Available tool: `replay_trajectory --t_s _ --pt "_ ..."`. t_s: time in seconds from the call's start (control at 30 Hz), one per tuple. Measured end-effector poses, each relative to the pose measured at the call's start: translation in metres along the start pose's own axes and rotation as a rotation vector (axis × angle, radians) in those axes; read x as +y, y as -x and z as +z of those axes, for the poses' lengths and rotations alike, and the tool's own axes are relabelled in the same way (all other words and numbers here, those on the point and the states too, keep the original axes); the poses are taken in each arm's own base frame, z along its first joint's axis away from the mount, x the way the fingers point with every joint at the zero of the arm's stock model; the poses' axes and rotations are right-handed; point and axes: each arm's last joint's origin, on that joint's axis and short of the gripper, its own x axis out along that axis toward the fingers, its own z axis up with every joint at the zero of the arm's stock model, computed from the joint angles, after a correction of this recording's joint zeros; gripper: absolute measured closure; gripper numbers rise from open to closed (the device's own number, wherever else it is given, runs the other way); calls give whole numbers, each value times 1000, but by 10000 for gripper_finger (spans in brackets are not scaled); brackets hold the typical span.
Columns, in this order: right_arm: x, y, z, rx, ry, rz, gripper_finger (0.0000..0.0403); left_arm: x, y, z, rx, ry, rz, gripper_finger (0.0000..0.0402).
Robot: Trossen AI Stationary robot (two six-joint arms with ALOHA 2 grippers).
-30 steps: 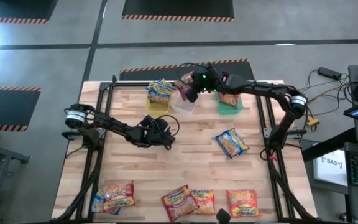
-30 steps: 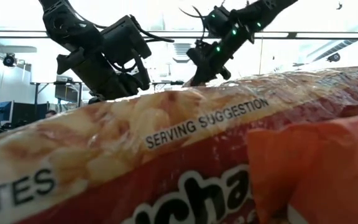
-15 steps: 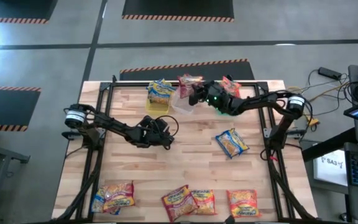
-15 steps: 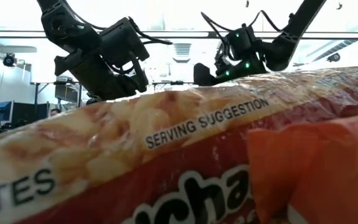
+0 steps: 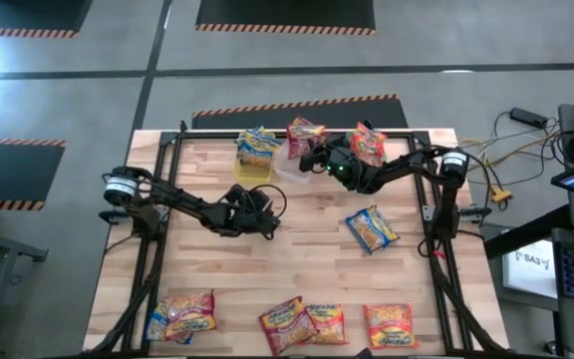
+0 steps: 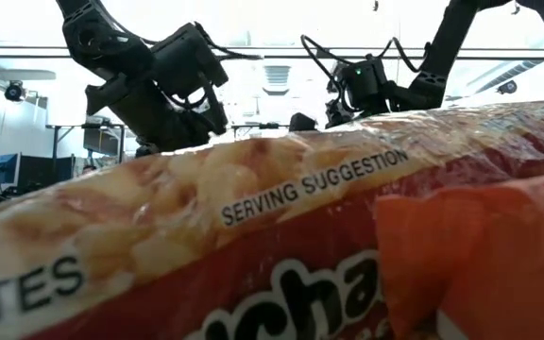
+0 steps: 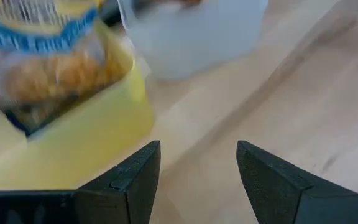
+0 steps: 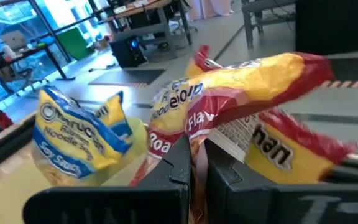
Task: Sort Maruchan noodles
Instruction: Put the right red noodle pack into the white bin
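Note:
My right gripper (image 5: pixel 315 160) hangs at the clear bin (image 5: pixel 292 168) by the table's far edge, shut on a red-and-yellow Maruchan packet (image 8: pixel 253 106) that stands up over that bin (image 5: pixel 304 133). Blue-and-yellow packets (image 5: pixel 257 148) sit in the yellow bin, and an orange packet (image 5: pixel 369 145) stands in the green bin. One blue packet (image 5: pixel 372 227) lies flat on the table's right half. Several more packets (image 5: pixel 285 324) lie along the near edge. My left gripper (image 7: pixel 197 174) is open and empty mid-table (image 5: pixel 252 211), facing the yellow bin (image 7: pixel 73 143). My right gripper pinches the red-and-yellow packet by its lower edge (image 8: pixel 197 149) between the two fingers, coming roughly level from the table's right. The packet rises tilted above the fingers; whether its bottom rests in the clear bin is hidden.
A black frame rail (image 5: pixel 167 179) runs along the table's left, right and far sides. One near-edge packet (image 6: pixel 253 246) lies right against the low camera and fills most of that view. Bare wood (image 5: pixel 297 259) lies between the bins and the near-edge row.
My right gripper has moved from above the clear bin toward the near edge and down, tipping from pointing down to nearly level, while its arm folded in. The red-and-yellow packet, partly hidden under the gripper before, now shows more fully, standing at the clear bin.

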Motion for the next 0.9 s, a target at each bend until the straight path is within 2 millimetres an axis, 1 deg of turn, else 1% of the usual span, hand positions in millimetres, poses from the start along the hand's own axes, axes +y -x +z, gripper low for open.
replay_trajectory --t_s 0.07,0.2,0.33,0.47,0.63,0.77,0.9 --pt "1 0 -1 -3 -4 4 394 -3 0 6 -54 -31 -1 206" --pt "0 0 -3 5 3 7 394 -10 1 27 -205 -101 -41 206" --pt "1 0 -3 5 17 10 394 -7 -4 47 -312 -149 -87 206" --pt "1 0 -3 17 19 26 394 9 -22 65 -360 -117 -193 209" --pt "1 0 -4 22 22 26 394 41 -51 81 -358 9 -339 232" --pt "0 0 -6 42 33 21 394 59 -63 86 -344 70 -315 260" --pt "0 0 -7 50 37 23 394 67 -70 87 -339 83 -312 290"
